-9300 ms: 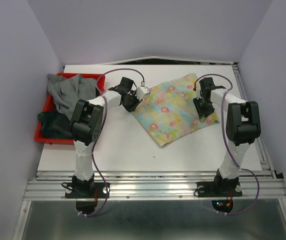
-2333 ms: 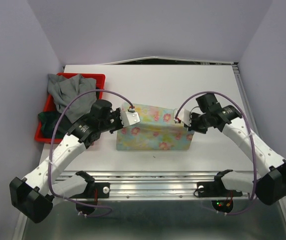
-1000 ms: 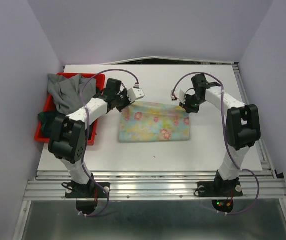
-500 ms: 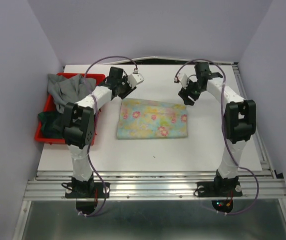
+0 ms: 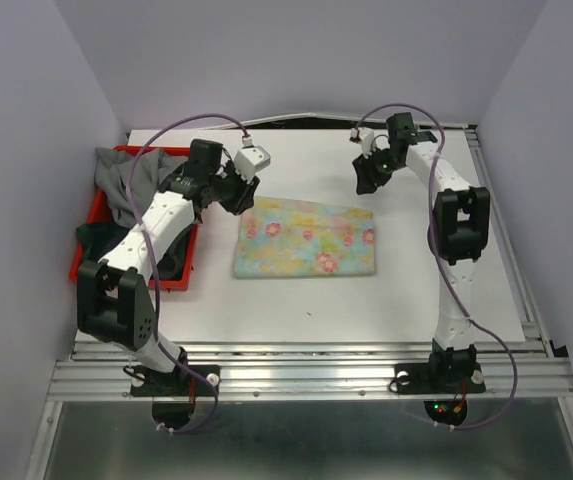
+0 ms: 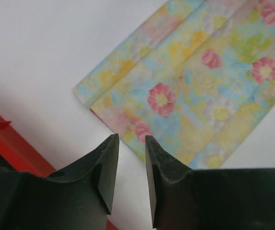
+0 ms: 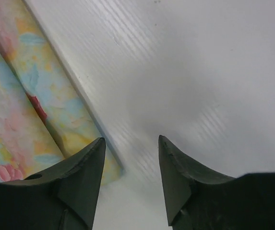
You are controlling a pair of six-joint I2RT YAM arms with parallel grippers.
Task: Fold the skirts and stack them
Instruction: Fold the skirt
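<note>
The floral skirt (image 5: pixel 304 238) lies folded at the centre of the table (image 5: pixel 416 290). The left gripper (image 6: pixel 130 139), jaws narrowly parted and empty, hovers at its 10 o'clock corner. The right gripper (image 7: pixel 131 140), jaws well apart and empty, hovers at 1 o'clock. For the next fold, pinch all layers at both corners. Only the overhead view shows the grey skirt (image 5: pixel 118 190) in the bin (image 5: pixel 78 268).

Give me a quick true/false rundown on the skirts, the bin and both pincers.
1. The floral skirt lies folded on the table. True.
2. The left pincer grips the skirt's corner. False: it holds nothing and hangs above that corner.
3. A grey skirt sits in the red bin. True.
4. The right pincer is clamped on cloth. False: it is open and empty, beside the skirt's edge.
5. A second skirt is stacked on the floral one. False: nothing lies on it.
</note>
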